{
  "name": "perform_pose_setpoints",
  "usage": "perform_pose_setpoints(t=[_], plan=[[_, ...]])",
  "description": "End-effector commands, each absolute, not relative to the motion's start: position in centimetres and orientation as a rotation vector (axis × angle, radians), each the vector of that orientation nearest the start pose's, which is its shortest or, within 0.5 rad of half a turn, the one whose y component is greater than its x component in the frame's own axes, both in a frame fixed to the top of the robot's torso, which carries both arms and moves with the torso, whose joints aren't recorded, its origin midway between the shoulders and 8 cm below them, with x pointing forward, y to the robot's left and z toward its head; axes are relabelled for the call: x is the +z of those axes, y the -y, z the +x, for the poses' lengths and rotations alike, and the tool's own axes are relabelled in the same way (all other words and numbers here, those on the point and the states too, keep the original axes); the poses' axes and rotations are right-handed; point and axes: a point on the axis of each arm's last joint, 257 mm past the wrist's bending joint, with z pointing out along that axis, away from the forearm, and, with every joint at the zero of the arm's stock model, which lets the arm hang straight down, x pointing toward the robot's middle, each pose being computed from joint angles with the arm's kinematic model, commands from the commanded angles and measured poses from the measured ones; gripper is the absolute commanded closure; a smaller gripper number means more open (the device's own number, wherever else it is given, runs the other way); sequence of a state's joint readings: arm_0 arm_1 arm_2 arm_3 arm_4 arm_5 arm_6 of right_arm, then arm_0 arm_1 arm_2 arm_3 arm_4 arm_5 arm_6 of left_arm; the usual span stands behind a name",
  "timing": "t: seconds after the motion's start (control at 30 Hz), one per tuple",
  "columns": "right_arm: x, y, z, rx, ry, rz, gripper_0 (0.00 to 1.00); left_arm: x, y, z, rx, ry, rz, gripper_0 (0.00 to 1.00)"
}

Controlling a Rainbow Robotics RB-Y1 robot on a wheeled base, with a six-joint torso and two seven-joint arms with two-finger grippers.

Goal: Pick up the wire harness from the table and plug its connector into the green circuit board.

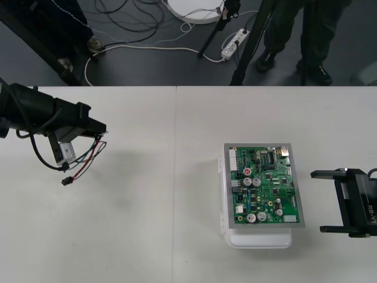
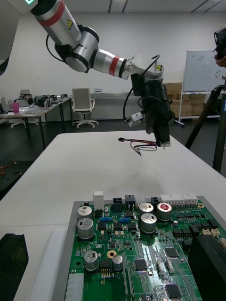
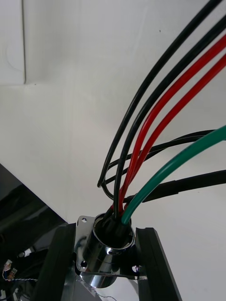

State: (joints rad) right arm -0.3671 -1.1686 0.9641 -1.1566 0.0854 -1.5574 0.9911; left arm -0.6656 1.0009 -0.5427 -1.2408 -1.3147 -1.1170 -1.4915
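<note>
My left gripper (image 1: 97, 134) hovers over the table's left side, shut on the wire harness (image 1: 87, 156). In the left wrist view the round metal socket (image 3: 104, 256) sits clamped between the two black fingers (image 3: 60, 263), with red, black and green wires (image 3: 155, 141) rising from it. The wires stick out sideways to the small black plug (image 1: 66, 181), which dangles free just above the table. The green circuit board (image 1: 266, 184) lies on its white base (image 1: 259, 239) right of centre. My right gripper (image 1: 333, 200) waits open just right of the board. The right wrist view shows the board (image 2: 141, 254) close by and the left gripper (image 2: 162, 134) with the harness (image 2: 143, 145) far beyond it.
A seam (image 1: 175, 177) runs down the middle of the table between the left gripper and the board. Bare table lies between them. Cables and a power strip (image 1: 234, 42) lie on the dark floor past the far edge.
</note>
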Motion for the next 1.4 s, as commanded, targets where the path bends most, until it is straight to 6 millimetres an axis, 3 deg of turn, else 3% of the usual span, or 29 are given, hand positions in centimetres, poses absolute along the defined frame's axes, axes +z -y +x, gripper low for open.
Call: perform_pose_setpoints(t=[0.03,0.27,0.63,1.23,1.4], plan=[[-18.5,23.8,29.0,0.934,-0.956,-1.323,0.0,-20.3,-25.3,47.7,0.338,-0.155,2.393,1.0],[-18.5,23.8,29.0,0.934,-0.956,-1.323,0.0,-20.1,-25.1,45.6,0.19,-0.369,2.335,1.0],[-18.5,23.8,29.0,0.934,-0.956,-1.323,0.0,-19.3,-24.6,42.9,0.11,-0.563,2.303,1.0],[-18.5,23.8,29.0,0.934,-0.956,-1.323,0.0,-16.9,-20.6,38.2,-0.021,-0.856,2.178,1.0],[-18.5,23.8,29.0,0.934,-0.956,-1.323,0.0,-15.6,-19.2,38.5,-0.004,-0.927,2.11,1.0]])
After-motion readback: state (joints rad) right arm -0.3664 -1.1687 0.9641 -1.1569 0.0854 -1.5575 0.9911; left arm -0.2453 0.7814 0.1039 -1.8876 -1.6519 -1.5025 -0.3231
